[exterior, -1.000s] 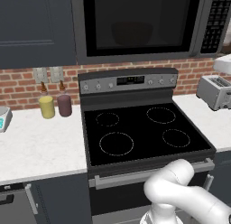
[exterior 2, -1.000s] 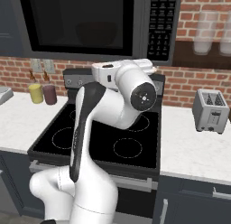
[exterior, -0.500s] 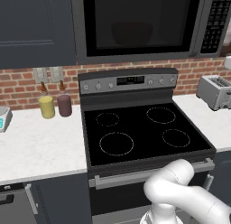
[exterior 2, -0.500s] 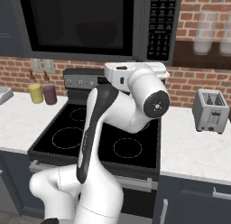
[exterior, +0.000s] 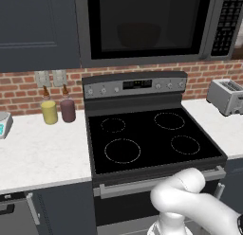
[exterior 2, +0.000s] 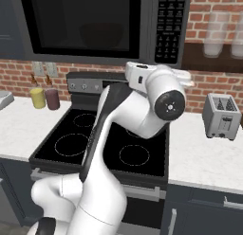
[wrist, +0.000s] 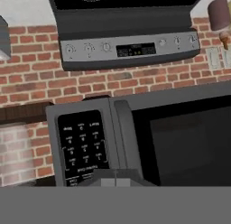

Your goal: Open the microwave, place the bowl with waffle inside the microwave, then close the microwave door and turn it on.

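Hand view gives you the pincer (wrist: pixel 115 182) at the bottom edge, its two tips pressed together with nothing between them, aimed at the seam where the microwave door (wrist: pixel 180 137) meets the keypad strip (wrist: pixel 83 144). That picture is rolled over, so the stove's control panel (wrist: pixel 131 49) sits above the microwave (wrist: pixel 135 142) rather than below it.

From the right base view you can see the arm raised in front of the microwave, its wrist (exterior 2: pixel 142 77) just under the keypad, with the hand itself visible at the top of the arm. The door looks shut in every view, and through the dark glass you can make out a faint rounded shape that reads as the bowl (exterior: pixel 138 35), already sitting inside; it is too dim to say whether a waffle is in it.

Judging from that, you are on the last step: turning the microwave on. The closed tips suit a poke at a button, so your next move calls for easing forward and shifting toward the keypad until the tips meet the start key. Which key that is, you cannot read from here.

Nothing stands between the hand and the keypad. Down on the counter the toaster (exterior 2: pixel 219 116) sits well to the right, the yellow bottle (exterior: pixel 49 111) and the dark red bottle (exterior: pixel 68 109) stand side by side at the left of the stove (exterior: pixel 147 139), all well clear of your reach
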### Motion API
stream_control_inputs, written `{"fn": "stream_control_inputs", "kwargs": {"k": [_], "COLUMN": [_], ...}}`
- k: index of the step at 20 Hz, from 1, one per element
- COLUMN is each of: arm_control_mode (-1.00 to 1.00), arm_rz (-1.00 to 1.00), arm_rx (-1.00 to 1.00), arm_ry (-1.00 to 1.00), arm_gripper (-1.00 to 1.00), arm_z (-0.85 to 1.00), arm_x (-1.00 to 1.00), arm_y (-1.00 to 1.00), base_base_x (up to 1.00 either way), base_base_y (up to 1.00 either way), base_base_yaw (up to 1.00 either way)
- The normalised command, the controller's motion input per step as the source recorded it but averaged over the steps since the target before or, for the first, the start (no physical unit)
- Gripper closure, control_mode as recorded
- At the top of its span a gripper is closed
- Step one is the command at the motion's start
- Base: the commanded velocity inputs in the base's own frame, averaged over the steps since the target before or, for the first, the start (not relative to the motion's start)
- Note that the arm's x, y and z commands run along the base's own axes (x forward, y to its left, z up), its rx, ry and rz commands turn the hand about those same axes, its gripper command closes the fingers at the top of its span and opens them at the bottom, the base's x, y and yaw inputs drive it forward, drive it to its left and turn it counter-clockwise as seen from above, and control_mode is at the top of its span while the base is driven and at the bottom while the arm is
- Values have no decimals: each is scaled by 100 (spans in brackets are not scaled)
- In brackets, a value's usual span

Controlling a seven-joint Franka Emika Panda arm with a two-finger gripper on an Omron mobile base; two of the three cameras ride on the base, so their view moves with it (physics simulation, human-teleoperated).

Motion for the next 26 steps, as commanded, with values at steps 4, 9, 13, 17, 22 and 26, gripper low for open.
{"fn": "stream_control_inputs", "kwargs": {"k": [4,9,13,17,22,26], "arm_control_mode": [-100,-100,-100,-100,-100,-100], "arm_rz": [0,-2,-6,-8,-6,-1], "arm_rx": [8,7,0,3,13,16], "arm_ry": [12,23,36,24,17,18], "arm_gripper": [100,100,100,100,100,100], "arm_z": [0,1,10,4,0,0], "arm_x": [0,0,0,0,3,13], "arm_y": [-19,-4,0,0,0,0], "base_base_x": [0,0,0,0,0,0], "base_base_y": [0,0,0,0,0,0], "base_base_yaw": [0,0,0,0,0,0]}}
